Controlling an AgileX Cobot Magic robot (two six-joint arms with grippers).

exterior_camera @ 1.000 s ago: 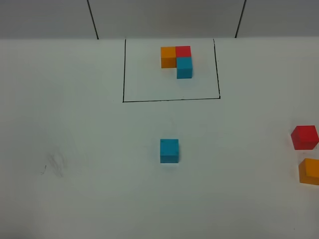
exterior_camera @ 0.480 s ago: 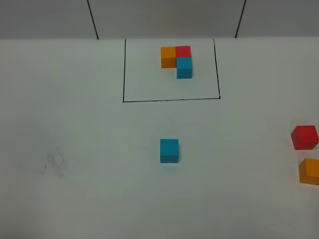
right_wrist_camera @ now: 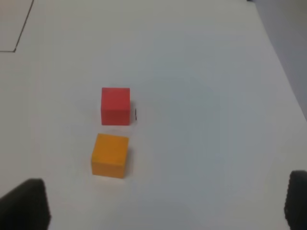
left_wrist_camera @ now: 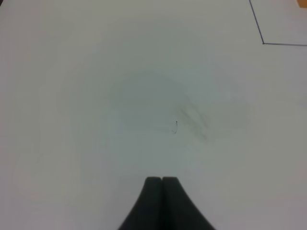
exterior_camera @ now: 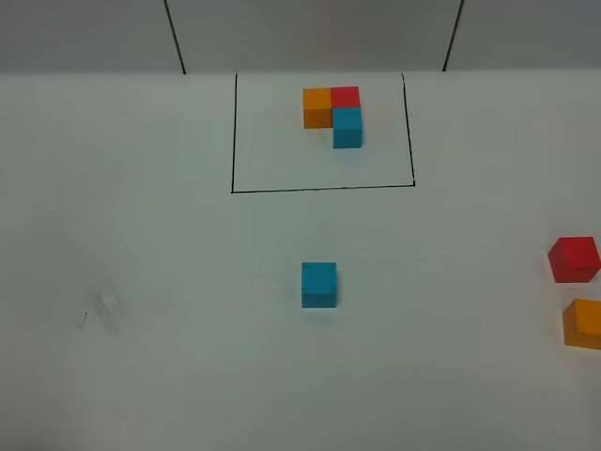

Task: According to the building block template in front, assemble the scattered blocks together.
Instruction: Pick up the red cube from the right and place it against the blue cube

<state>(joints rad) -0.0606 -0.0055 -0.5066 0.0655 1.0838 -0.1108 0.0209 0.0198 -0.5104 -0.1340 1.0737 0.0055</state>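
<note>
The template [exterior_camera: 333, 115] is an L of orange, red and cyan-blue cubes inside a black drawn rectangle [exterior_camera: 322, 188] at the back of the white table. A loose cyan-blue cube [exterior_camera: 318, 284] sits mid-table. A loose red cube [exterior_camera: 574, 258] and a loose orange cube [exterior_camera: 583, 322] sit at the right edge; they also show in the right wrist view, red [right_wrist_camera: 115, 105] and orange [right_wrist_camera: 110, 155]. My right gripper [right_wrist_camera: 165, 206] is open and empty, short of the orange cube. My left gripper [left_wrist_camera: 162, 182] is shut and empty over bare table. Neither gripper shows in the exterior view.
A faint grey smudge [exterior_camera: 101, 310] marks the table on the left; it also shows in the left wrist view [left_wrist_camera: 192, 122]. A corner of the drawn rectangle [left_wrist_camera: 263, 42] shows there too. The table's far edge meets a grey wall [exterior_camera: 310, 38].
</note>
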